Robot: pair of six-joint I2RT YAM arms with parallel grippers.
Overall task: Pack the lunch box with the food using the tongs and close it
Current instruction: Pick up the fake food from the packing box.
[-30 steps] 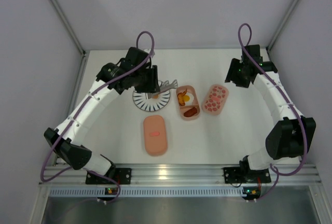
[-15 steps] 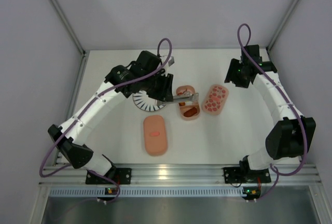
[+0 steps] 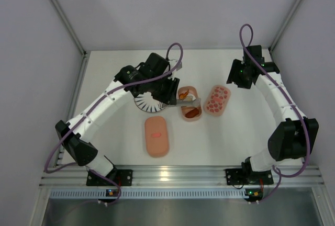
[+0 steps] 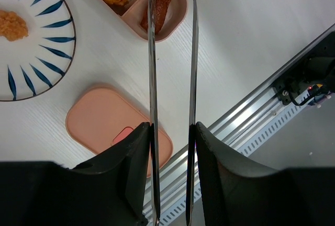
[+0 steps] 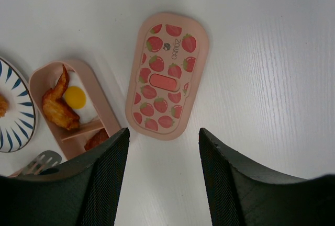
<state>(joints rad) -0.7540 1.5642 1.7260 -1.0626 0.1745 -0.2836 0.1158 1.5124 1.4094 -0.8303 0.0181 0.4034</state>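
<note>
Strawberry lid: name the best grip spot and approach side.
Probably across its narrow middle, straight down from above: the strawberry lid lies flat, its long sides run parallel, and a gap separates it from the tray.

White table point(image 3: 235, 132) enclosed by pale grey walls point(image 3: 157, 11).

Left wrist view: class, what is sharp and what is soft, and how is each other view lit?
Left wrist view: tongs and tray crisp, dark fingers near the lens soft-edged. Right wrist view: even light, strawberry lid sharp. Top view: soft shadows, bright glare on the metal rail.
</note>
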